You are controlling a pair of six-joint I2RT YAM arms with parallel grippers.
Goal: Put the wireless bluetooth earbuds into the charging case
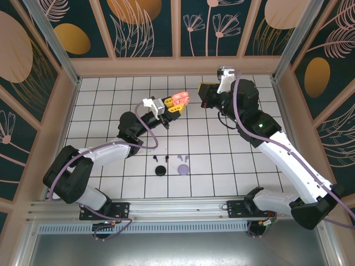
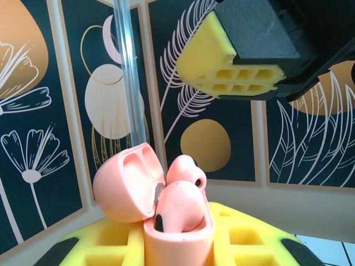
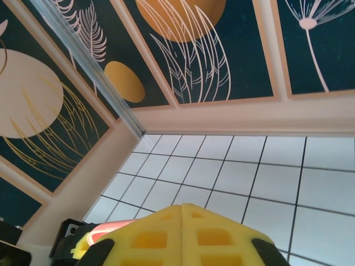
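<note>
- Salmon-pink charging case (image 2: 177,244), lid hinged open, sits clenched in the left gripper (image 1: 172,107), lifted above the tiled table (image 1: 233,166).
- Both salmon-pink earbuds (image 2: 180,206) rest in its wells; one seems to ride high (whether it is fully seated is hard to tell).
- Right gripper (image 3: 183,224) hovers just beside the case, its yellow pads pressed together and grasping nothing.
- Black earbuds (image 1: 156,158) and lilac earbuds (image 1: 179,159) lie loose on the tiles, near a black case (image 1: 161,170) and a lilac case (image 1: 183,168).
- By my reckoning about a third is done: the pink lid needs closing, and two pairs are left to insert.
</note>
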